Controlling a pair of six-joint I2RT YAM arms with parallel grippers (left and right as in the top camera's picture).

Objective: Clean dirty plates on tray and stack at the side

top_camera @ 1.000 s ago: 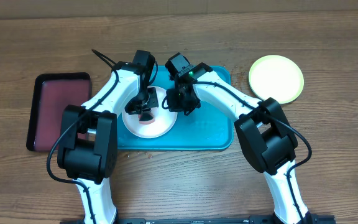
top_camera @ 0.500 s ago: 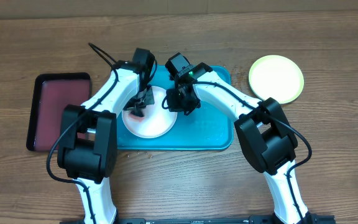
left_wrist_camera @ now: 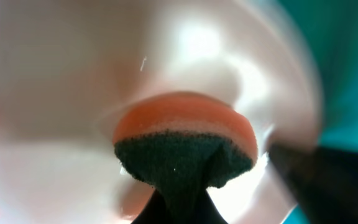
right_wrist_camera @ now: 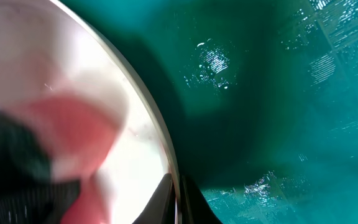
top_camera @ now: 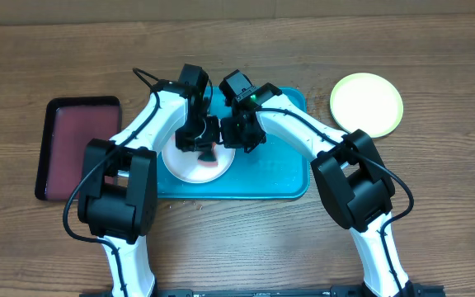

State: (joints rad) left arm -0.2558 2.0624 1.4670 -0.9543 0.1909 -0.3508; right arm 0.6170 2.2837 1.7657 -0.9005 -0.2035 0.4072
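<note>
The white plate (top_camera: pixel 186 167) lies on the teal tray (top_camera: pixel 280 169), left of its middle. My left gripper (top_camera: pixel 206 147) is shut on an orange sponge (left_wrist_camera: pixel 185 127) with a dark green scrub face, pressed onto the plate's (left_wrist_camera: pixel 73 93) inside on its right part. From the other side my right gripper (top_camera: pixel 239 137) is shut on the plate's right rim (right_wrist_camera: pixel 161 144), one finger inside and one outside. In the right wrist view the tray floor (right_wrist_camera: pixel 278 93) is wet. A yellow-green plate (top_camera: pixel 366 103) rests on the table to the right of the tray.
A dark red, black-rimmed tray (top_camera: pixel 77 144) sits on the wooden table left of the teal tray. Both arms cross over the tray's far half. A few crumbs lie at the tray's front edge (top_camera: pixel 190 200).
The left gripper and sponge swept first to the plate's left side, then back across to its right side, close to the right gripper. The right gripper and the plate stayed put.
</note>
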